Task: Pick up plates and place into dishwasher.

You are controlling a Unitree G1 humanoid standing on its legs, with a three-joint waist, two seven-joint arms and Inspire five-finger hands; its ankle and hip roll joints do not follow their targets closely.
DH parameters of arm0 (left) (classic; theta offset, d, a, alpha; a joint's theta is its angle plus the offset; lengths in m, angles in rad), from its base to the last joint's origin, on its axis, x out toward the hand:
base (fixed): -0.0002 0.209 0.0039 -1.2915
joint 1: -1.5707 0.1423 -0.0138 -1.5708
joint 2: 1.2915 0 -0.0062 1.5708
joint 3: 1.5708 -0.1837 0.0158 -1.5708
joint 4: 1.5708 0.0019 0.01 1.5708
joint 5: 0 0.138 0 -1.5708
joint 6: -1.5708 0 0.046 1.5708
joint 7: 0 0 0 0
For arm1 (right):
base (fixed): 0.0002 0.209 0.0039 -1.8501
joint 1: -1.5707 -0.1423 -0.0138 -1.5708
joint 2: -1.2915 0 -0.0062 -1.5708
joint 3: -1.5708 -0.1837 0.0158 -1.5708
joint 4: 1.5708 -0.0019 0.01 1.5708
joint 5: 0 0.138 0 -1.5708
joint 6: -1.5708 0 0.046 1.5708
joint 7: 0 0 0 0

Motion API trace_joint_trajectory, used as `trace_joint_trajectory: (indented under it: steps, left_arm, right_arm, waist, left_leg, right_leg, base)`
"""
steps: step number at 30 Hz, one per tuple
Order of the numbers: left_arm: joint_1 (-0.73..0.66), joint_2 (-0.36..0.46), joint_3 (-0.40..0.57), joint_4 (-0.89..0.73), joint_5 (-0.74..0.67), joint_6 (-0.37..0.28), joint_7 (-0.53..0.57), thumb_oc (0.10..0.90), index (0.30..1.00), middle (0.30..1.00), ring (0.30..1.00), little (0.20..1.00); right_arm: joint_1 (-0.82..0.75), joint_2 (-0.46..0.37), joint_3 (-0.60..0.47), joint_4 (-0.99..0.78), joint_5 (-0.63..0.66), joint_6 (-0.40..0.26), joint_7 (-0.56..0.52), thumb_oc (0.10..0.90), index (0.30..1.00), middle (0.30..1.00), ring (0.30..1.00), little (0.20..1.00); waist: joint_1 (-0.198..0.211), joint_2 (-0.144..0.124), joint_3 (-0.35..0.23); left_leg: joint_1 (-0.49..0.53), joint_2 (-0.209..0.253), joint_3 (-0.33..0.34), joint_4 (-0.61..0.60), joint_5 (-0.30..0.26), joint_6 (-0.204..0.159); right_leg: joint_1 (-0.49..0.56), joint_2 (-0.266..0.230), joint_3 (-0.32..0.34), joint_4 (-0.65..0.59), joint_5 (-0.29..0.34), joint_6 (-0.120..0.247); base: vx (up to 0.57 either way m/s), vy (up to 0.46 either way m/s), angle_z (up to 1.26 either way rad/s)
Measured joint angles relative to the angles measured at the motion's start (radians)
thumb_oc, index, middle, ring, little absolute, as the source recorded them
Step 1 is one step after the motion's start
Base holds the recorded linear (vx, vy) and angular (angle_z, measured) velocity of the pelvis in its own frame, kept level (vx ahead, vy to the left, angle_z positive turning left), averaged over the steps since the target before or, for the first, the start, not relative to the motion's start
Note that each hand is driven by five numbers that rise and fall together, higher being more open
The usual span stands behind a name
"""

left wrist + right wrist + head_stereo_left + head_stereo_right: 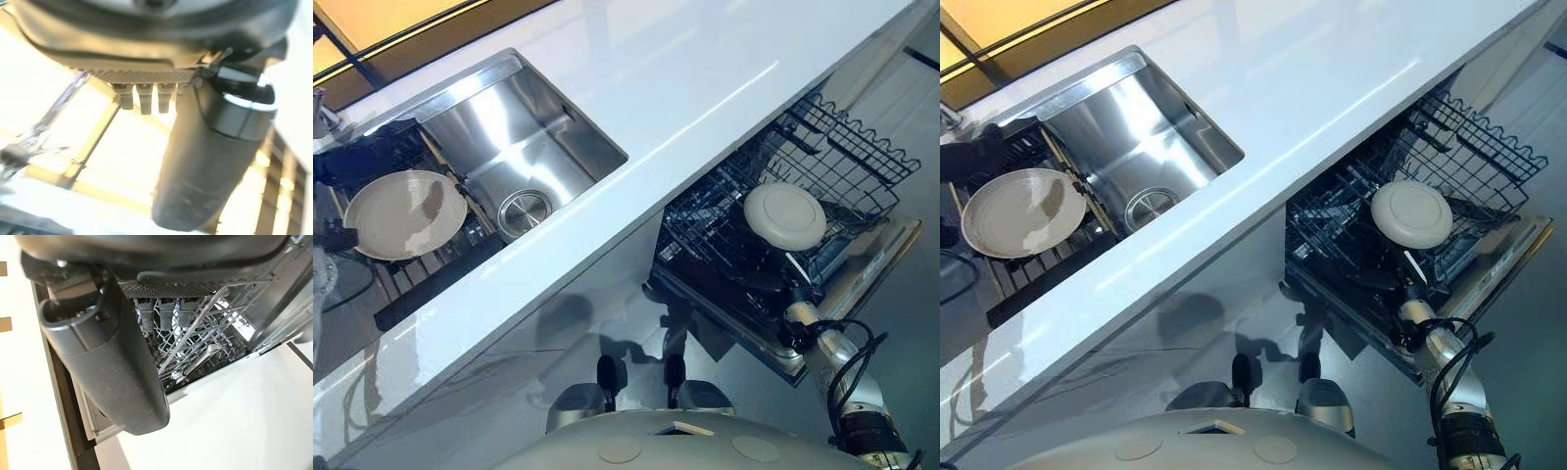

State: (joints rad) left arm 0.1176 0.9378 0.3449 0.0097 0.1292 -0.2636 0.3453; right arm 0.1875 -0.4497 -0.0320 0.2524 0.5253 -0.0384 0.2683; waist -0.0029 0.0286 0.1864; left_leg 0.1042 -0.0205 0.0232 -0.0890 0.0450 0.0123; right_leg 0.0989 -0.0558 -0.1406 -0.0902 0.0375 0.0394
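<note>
Nearest, the right hand (781, 266) is seen over the pulled-out dishwasher rack (842, 147), its fingers open by a white plate (784, 215) lying flat above the tines. A plate released flat could be left lying across the tines instead of slotted upright, or its rim could be knocked against the wire frame. Beyond the white worktop (705, 69), the steel sink (514, 147) is seen. Farthest, a second plate (406, 213) lies on the drying grid (416, 269) by the left hand (362, 157), fingers open.
</note>
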Motion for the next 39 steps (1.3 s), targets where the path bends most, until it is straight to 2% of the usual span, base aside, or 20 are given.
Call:
trace_joint_trajectory:
  steps: [8, 27, 39]
  left_arm:
    - [0.079, -0.101, -0.008, -0.027, 0.141, 0.0, 0.001, 0.8, 0.9, 0.9, 0.9, 0.9]
    - [0.119, -0.099, -0.07, -0.028, 0.315, 0.008, -0.115, 0.8, 0.9, 0.9, 0.9, 0.9]
    - [0.19, -0.098, -0.069, -0.027, 0.384, 0.02, -0.117, 0.8, 0.9, 0.9, 0.9, 0.9]
  right_arm:
    - [0.007, 0.0, -0.009, 0.0, -0.018, 0.009, 0.0, 0.8, 0.9, 0.9, 0.9, 0.9]
    - [0.019, -0.002, -0.021, 0.026, -0.039, 0.011, 0.0, 0.8, 0.9, 0.9, 0.9, 0.9]
    - [0.024, -0.001, -0.025, 0.026, -0.038, 0.008, 0.0, 0.8, 0.9, 0.9, 0.9, 0.9]
  waist:
    - [0.007, -0.001, 0.0]
    - [0.029, -0.003, -0.003]
    - [0.03, -0.002, -0.006]
  left_leg:
    - [0.004, 0.0, -0.017, 0.0, 0.003, -0.002]
    - [-0.007, 0.003, -0.081, 0.0, 0.025, -0.017]
    - [-0.011, 0.003, -0.086, 0.0, 0.028, -0.014]
  right_leg:
    - [0.012, 0.0, -0.012, 0.0, 0.0, 0.0]
    - [0.032, 0.007, -0.064, -0.001, -0.006, 0.002]
    - [0.031, 0.007, -0.067, -0.001, -0.006, 0.001]
  base:
    - [-0.03, -0.032, 0.06]
    - [-0.03, -0.036, 0.1]
    - [0.0, -0.003, 0.0]
